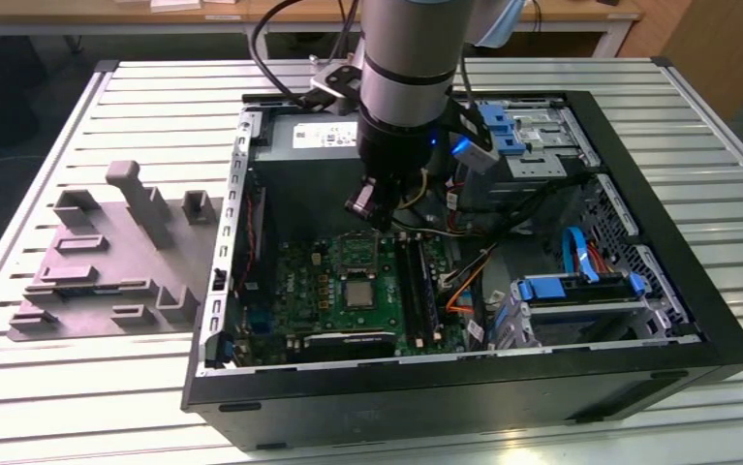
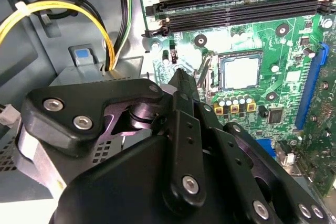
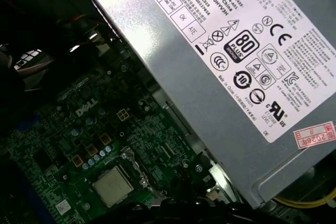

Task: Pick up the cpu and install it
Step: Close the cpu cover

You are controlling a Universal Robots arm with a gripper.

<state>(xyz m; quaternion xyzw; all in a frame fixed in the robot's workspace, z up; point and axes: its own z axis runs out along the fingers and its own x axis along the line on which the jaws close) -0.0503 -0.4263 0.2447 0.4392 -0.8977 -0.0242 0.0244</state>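
silvery-grey, the cpu (image 2: 240,71) already lies flat in its socket on the green board (image 1: 296,291), so it looks placed. the gripper (image 1: 368,211) hangs above it inside the case (image 1: 681,252); finger spread: shut.

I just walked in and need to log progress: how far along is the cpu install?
Nearly done, it seems. The cpu already lies flat in the socket on the green board, seen in both wrist views. The gripper hangs above the board beside the socket, touching nothing I can see. Whether the socket's metal frame is clamped over the chip is unclear, so that may be left.
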